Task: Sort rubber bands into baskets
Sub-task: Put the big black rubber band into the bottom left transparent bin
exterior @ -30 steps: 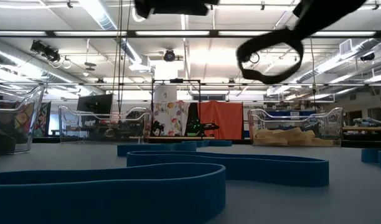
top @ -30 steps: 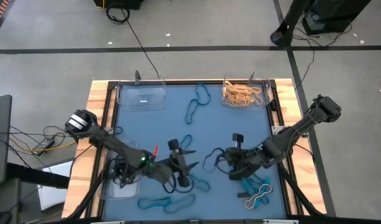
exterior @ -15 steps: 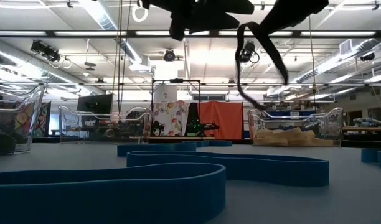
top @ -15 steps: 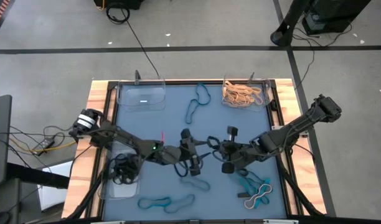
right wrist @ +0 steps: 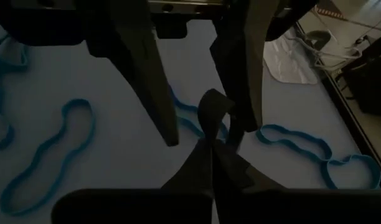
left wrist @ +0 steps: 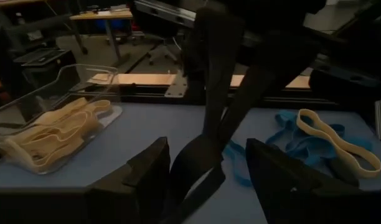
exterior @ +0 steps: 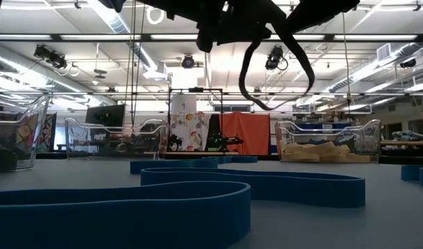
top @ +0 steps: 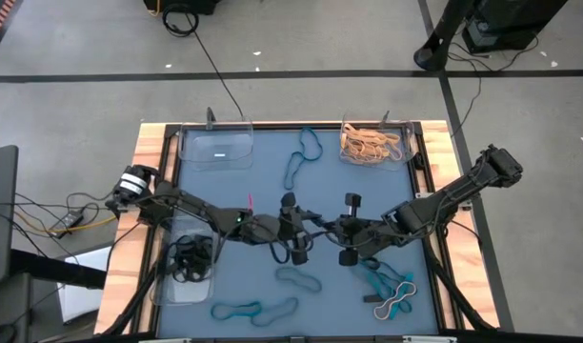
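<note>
My right gripper [top: 339,232] is shut on a black rubber band [exterior: 275,72] above the middle of the table. My left gripper [top: 296,232] faces it, open. Its two fingers [left wrist: 154,163] stand on either side of the hanging band [left wrist: 209,134]. Clear baskets stand on the blue mat: an empty one far left [top: 215,148], one with tan bands far right [top: 372,143], and one with black bands near left [top: 189,262]. Teal bands [top: 301,157] lie loose on the mat. My right gripper pinches the black band between its shut fingers, just behind a twist in the band [right wrist: 213,127]. It comes in slanting down from the table's right. The band is lifted clear and hangs below as a slack loop [exterior: 267,105]. Whether my left gripper touches the band, I cannot tell.
More teal bands lie near the front edge [top: 253,308], at the near middle [top: 301,279] and near right [top: 379,279], with a pale tan band [top: 396,301] beside them. Wooden rails [top: 150,191] frame the mat. Black cables hang at the left.
My right gripper has carried the black band up and toward the table's middle. My left gripper has come from the near left toward the middle and far side, meeting it. The band, first hanging from the right gripper alone, now hangs between the left gripper's open fingers.
</note>
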